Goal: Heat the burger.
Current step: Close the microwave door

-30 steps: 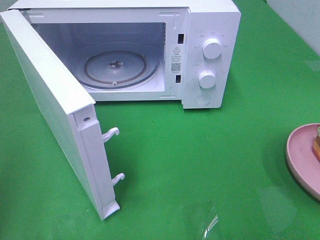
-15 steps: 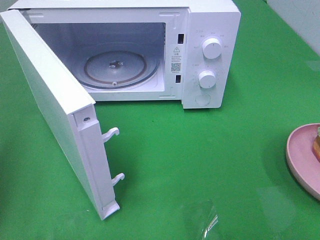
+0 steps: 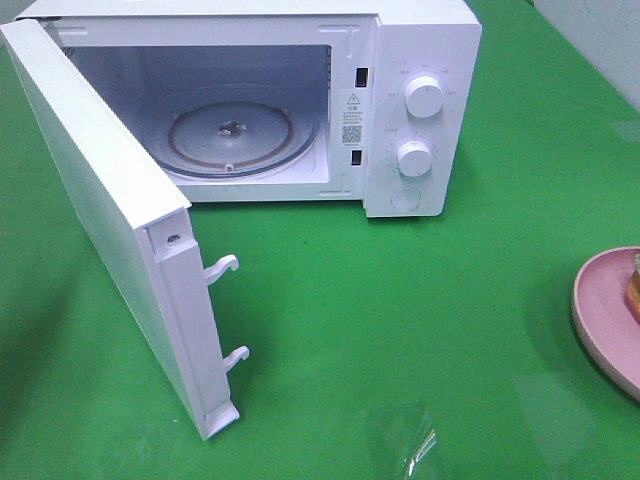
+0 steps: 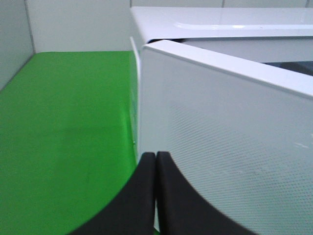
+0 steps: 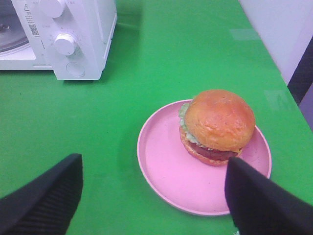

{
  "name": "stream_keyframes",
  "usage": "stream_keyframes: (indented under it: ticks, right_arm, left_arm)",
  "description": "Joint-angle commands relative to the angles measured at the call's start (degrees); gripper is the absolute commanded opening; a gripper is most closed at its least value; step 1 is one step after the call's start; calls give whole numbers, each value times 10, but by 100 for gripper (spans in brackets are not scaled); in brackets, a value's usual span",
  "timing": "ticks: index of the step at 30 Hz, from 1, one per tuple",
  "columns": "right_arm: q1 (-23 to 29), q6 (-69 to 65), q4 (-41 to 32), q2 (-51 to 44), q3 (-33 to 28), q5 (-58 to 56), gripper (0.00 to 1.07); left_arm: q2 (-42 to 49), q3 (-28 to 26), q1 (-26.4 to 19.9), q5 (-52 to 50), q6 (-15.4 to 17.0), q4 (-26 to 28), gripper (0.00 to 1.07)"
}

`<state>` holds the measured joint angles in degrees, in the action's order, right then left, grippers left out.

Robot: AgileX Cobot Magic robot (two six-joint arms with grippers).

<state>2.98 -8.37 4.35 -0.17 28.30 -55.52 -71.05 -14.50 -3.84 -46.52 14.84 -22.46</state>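
Seemingly unchanged, microwave (image 3: 300, 100) open, burger (image 5: 217, 126) plated

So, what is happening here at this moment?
The microwave stands with its door swung wide open and only the glass turntable inside. The burger sits on the pink plate to the right, not yet picked up. The right claw hangs open above the plate, touching nothing. The left claw is shut beside the door, holding nothing.
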Motion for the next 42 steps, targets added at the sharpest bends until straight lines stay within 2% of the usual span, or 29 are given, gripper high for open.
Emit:
stream_keyframes:
  ticks: [1, 5, 7, 8, 9, 10, 11, 15, 18, 19, 27, 31, 33, 38, 40, 42]
  right_arm:
    - [-3, 3, 1, -15, -1, 6, 76]
    - [-3, 3, 1, -15, -1, 6, 76]
    - [-3, 3, 1, -15, -1, 6, 76]
    - [-3, 3, 1, -15, -1, 6, 76]
    - [-3, 3, 1, -15, -1, 6, 76]
    - [-3, 3, 1, -15, -1, 6, 76]
    - [-3, 3, 1, -15, -1, 6, 76]
    - [-3, 3, 1, -15, -1, 6, 76]
    - [-3, 3, 1, -15, -1, 6, 76]
    - [-3, 3, 1, -15, -1, 6, 76]
    - [-3, 3, 1, -15, -1, 6, 76]
    - [-3, 3, 1, -15, -1, 6, 76]
    - [-3, 3, 1, -15, -1, 6, 76]
    - [-3, 3, 1, -15, -1, 6, 76]
    - [-3, 3, 1, -15, -1, 6, 76]
    - [-3, 3, 1, -15, -1, 6, 76]
  left_arm:
    - [-23, -15, -1, -21, 29, -48, 0]
    - [-50, -32, 5, -23, 47, -71, 0]
    - [-84, -53, 39, -22, 26, -66, 0]
    - [-84, -53, 39, -22, 26, -66, 0]
    - [-97, -63, 60, -22, 20, -44, 0]
    - [-97, -63, 60, -22, 20, -44, 0]
    - [-109, -72, 78, -22, 14, -14, 0]
    - [-131, -85, 112, -22, -7, 11, 0]
    - [-137, -89, 121, -21, -10, 22, 0]
    - [-155, -98, 142, -22, -11, 48, 0]
    - [-190, -119, 174, -22, -14, 62, 0]
    - [-205, -140, 199, -18, -16, 88, 0]
    - [-226, -171, 232, -3, -26, 120, 0]
    - [-243, -192, 256, -2, -35, 143, 0]
    - [-260, -218, 282, 14, -52, 170, 0]
    - [-265, -226, 289, 22, -60, 178, 0]
